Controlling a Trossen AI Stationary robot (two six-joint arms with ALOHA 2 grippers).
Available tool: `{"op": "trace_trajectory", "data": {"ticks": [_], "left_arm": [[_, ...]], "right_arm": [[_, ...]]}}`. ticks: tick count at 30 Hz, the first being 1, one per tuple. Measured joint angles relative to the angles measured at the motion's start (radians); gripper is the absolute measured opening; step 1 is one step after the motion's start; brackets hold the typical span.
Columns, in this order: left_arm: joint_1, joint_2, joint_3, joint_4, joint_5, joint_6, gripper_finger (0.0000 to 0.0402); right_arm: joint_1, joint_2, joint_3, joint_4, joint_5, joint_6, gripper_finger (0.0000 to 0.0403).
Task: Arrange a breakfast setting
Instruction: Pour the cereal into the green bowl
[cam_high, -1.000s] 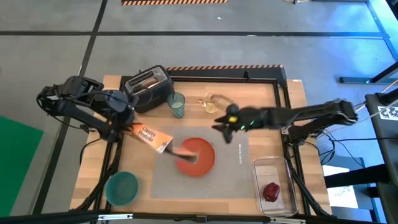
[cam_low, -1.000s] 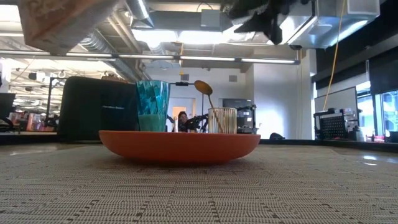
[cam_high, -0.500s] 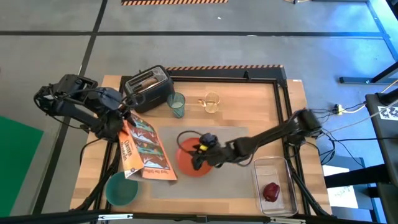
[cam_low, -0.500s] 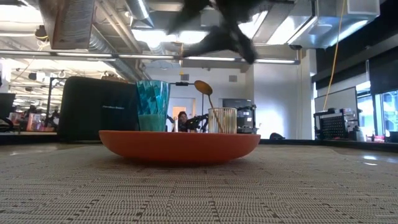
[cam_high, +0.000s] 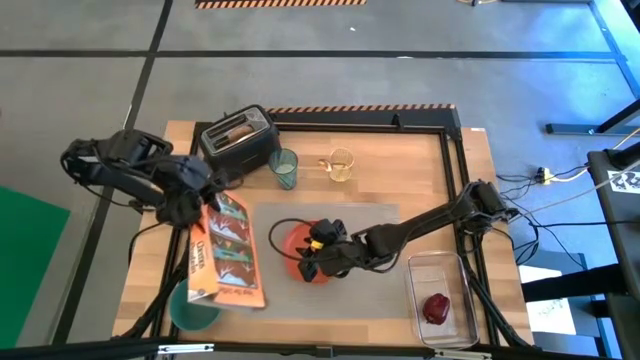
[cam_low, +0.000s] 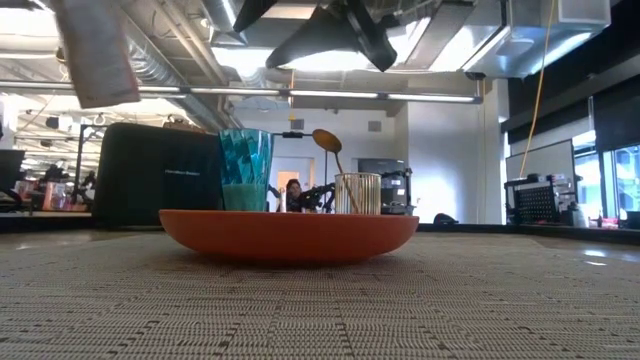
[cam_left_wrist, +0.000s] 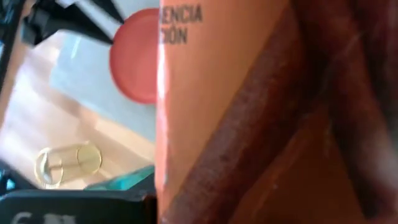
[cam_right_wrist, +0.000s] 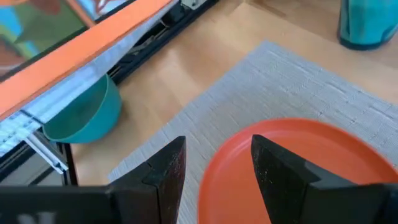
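My left gripper (cam_high: 203, 200) is shut on a tall orange printed box (cam_high: 228, 255), held in the air over the table's left part, above the teal bowl (cam_high: 185, 308). My right gripper (cam_high: 310, 265) is open and empty, well above the left rim of the orange plate (cam_high: 292, 250), which lies on the grey placemat (cam_high: 340, 300). In the right wrist view its fingers (cam_right_wrist: 166, 167) stand apart above mat and plate (cam_right_wrist: 305, 162). The teal cup (cam_high: 284, 168) and a glass with the gold spoon (cam_high: 340, 165) stand far. Toast (cam_high: 233, 129) sticks up in the black toaster. The red fruit (cam_high: 436, 308) lies in the clear tray. My left gripper holds the box by its far upper end (cam_high: 212, 205); the box itself fills the left wrist view (cam_left_wrist: 261, 112) and hides the fingers. The box hangs slanting from the gripper toward the table's near edge, lifted clear of the table, as the low view (cam_low: 92, 50) shows.
The black toaster (cam_high: 240, 143) stands at the far left beside the cup. The clear tray (cam_high: 455, 268) sits at the near right. My right arm (cam_high: 420, 225) stretches across the mat from the right. A black frame (cam_high: 400, 118) runs along the far edge.
My right gripper has swung from beside the glass toward the near left and down, now over the plate's left rim. My left gripper has turned the box from a slant over the plate toward the table's left, so it now hangs lengthwise over the bowl.
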Motion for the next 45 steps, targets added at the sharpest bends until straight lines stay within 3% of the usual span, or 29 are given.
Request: {"op": "trace_trajectory", "data": {"ticks": [6,13,17,33,41,45], "left_arm": [[-0.075,-0.018,-0.08,0.001,0.005,0.08,0.012],[-0.132,-0.035,-0.218,-0.002,-0.154,0.246,0.012],[-0.159,-0.035,-0.253,0.003,-0.194,0.28,0.012],[-0.178,-0.078,-0.193,-0.002,-0.213,0.346,0.012],[-0.2,-0.111,-0.118,0.001,-0.111,0.345,0.012],[-0.237,-0.14,-0.11,-0.004,-0.107,0.345,0.012]], "right_arm": [[0.002,0.04,-0.001,0.026,0.026,0.06,0.0172],[0.002,0.111,-0.001,0.242,0.021,0.067,0.0172],[0.004,0.113,-0.001,0.231,0.016,0.102,0.0172],[0.007,0.112,-0.001,0.242,-0.002,0.131,0.0172],[0.007,0.112,-0.001,0.229,-0.002,0.124,0.0172],[0.008,0.112,-0.001,0.229,-0.003,0.091,0.0172]]}}
